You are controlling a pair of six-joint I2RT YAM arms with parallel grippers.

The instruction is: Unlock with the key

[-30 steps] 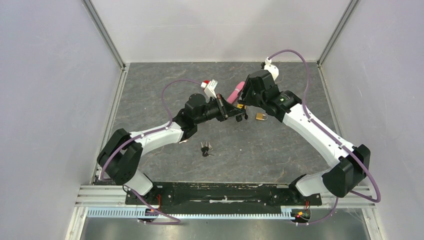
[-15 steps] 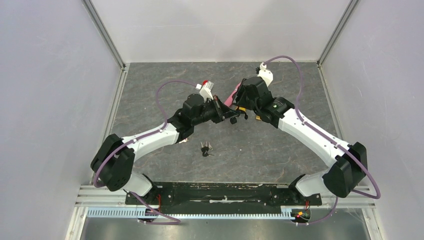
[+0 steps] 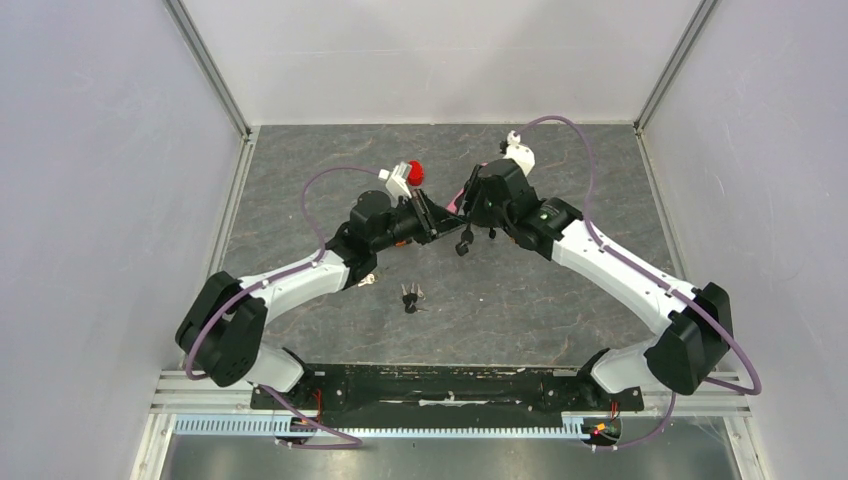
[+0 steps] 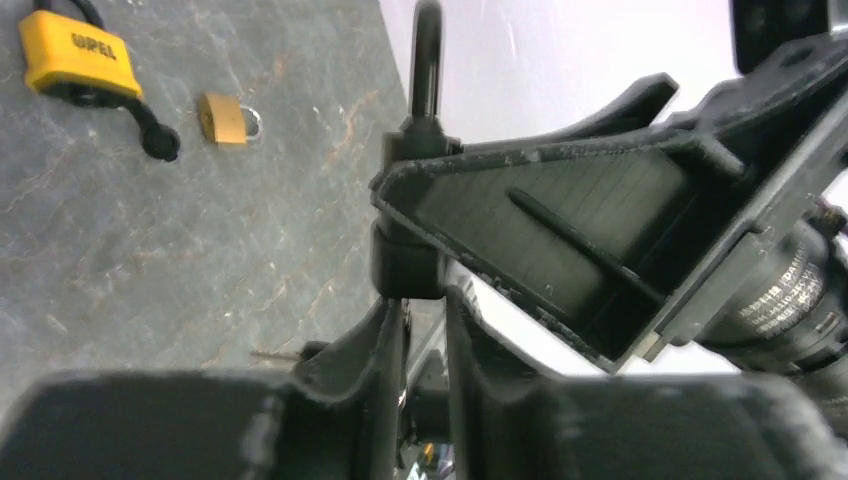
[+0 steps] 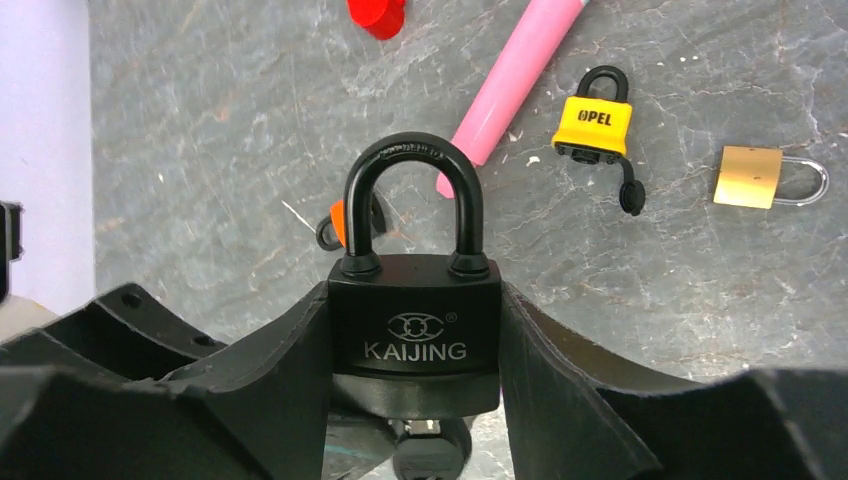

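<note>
A black KAIJING padlock [image 5: 415, 330] with its shackle closed sits upright between the fingers of my right gripper [image 5: 413, 300], which is shut on its body. A black key head [image 5: 430, 450] shows at the lock's underside. In the left wrist view my left gripper [image 4: 424, 310] is right under the padlock [image 4: 408, 265], its fingers almost together on the key. In the top view the two grippers, left [image 3: 450, 228] and right [image 3: 470, 215], meet above the floor's middle back.
On the floor lie a yellow OPEL padlock [image 5: 593, 125], a brass padlock [image 5: 750, 177], a pink tube [image 5: 515, 80], a red piece [image 5: 378, 14] and an orange padlock [image 5: 340, 222]. A spare key bunch [image 3: 411, 296] lies nearer the bases.
Both grippers have moved left together with the black padlock between them. The red piece is now uncovered in the top view, and the brass padlock is hidden there under the right arm.
</note>
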